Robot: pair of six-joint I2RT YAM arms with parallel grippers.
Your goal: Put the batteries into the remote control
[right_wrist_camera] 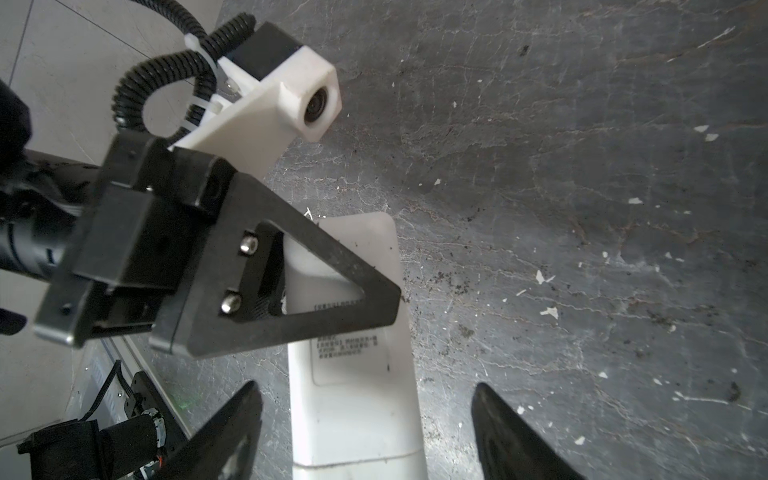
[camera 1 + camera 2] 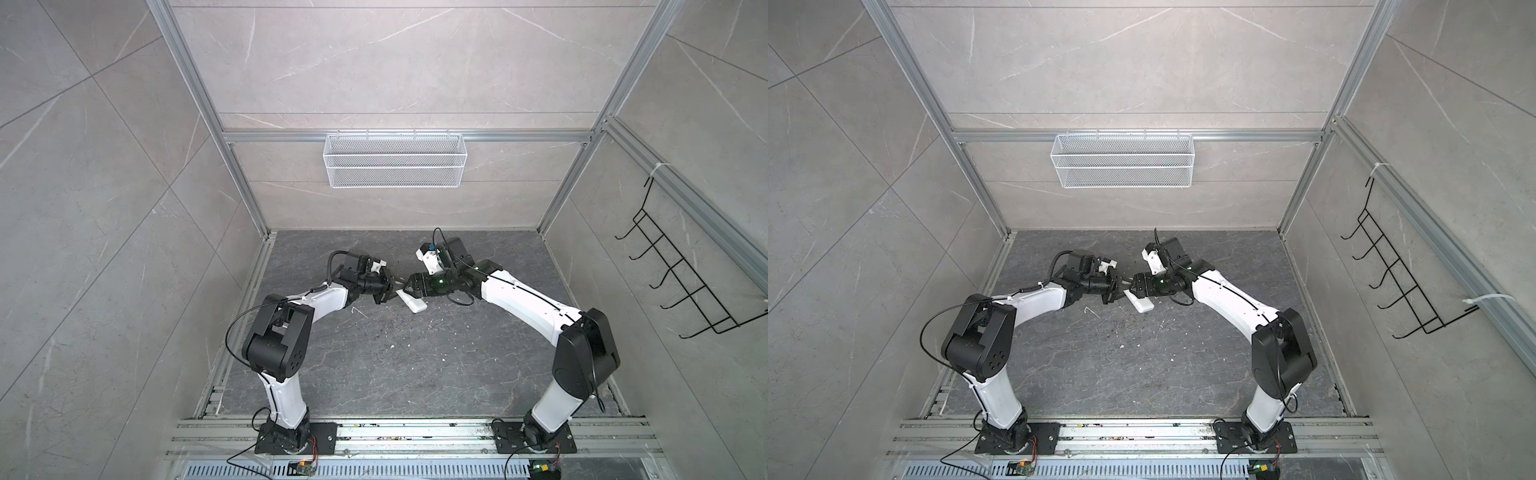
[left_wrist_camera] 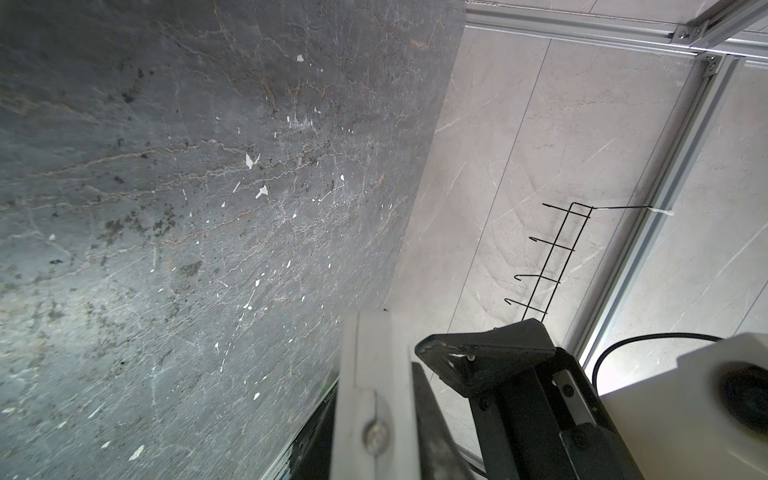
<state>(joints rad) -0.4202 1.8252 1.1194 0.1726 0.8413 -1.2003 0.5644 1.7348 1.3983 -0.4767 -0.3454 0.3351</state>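
the dark stone table (image 2: 374,374) fills the floor of the booth. a white wire basket (image 2: 395,160) hangs on the back wall and a black hook rack (image 2: 685,282) on the side wall. the left arm (image 2: 324,299) and the right arm (image 2: 523,299) both reach in to the middle of the table, their tips nearly meeting. the remote control (image 1: 353,395) hangs above the table there, back face up with its printed label showing, partly under the two grippers. the right gripper (image 1: 365,384) straddles it, its fingers (image 1: 237,428) spread wide and clear of both long edges. the left gripper (image 1: 390,291) hangs over the remote's back with its fingers clenched. they most likely pinch the remote. small white specks (image 1: 540,276) dot the table.
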